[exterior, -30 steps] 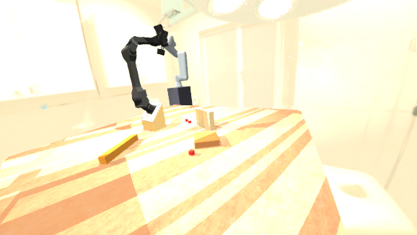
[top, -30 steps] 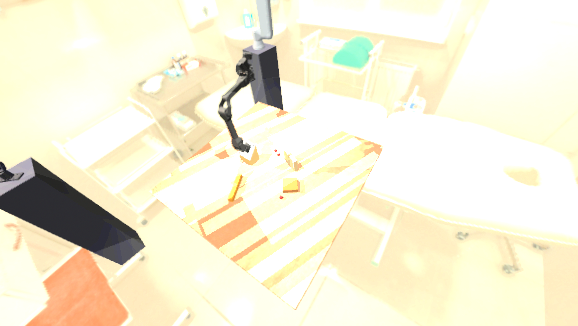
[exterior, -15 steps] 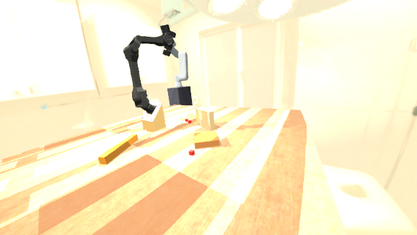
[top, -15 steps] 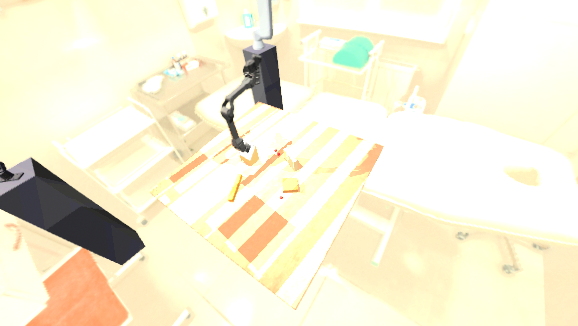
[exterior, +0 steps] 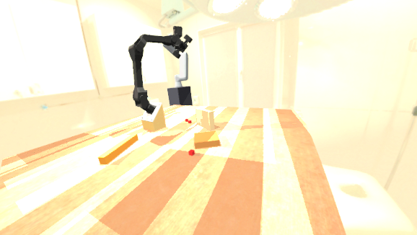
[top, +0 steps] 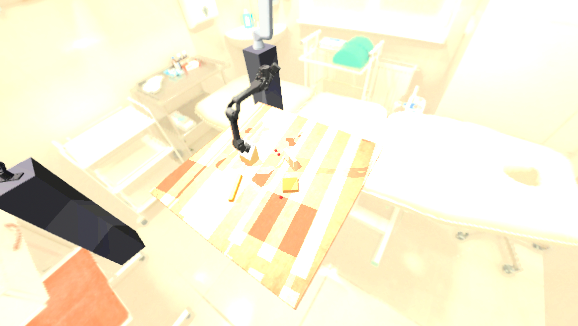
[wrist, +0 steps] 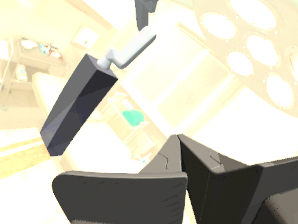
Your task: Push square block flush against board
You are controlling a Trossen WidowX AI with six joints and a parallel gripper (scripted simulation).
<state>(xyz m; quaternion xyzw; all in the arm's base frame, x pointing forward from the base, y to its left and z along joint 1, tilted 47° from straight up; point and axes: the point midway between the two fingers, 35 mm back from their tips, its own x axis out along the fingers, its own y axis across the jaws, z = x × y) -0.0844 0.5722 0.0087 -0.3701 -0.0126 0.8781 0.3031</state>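
Note:
The square block (top: 290,184) (exterior: 206,139) is orange-yellow and lies flat near the middle of the table. The board (top: 236,189) (exterior: 118,149) is a long, narrow orange piece lying flat to its left, at a slant. A wide gap separates them, and no side of the block touches the board. My gripper (exterior: 177,54) (wrist: 176,140) is shut and empty. It is raised high above the back of the table, well away from both parts. The wrist view shows the room, with neither part in it.
The arm rises from a pale, slanted stand (top: 250,157) (exterior: 155,122) behind the board. Pale upright pieces (top: 292,160) (exterior: 207,120) stand behind the block. A small red cube (top: 281,197) (exterior: 191,153) lies in front of the block; two more lie farther back.

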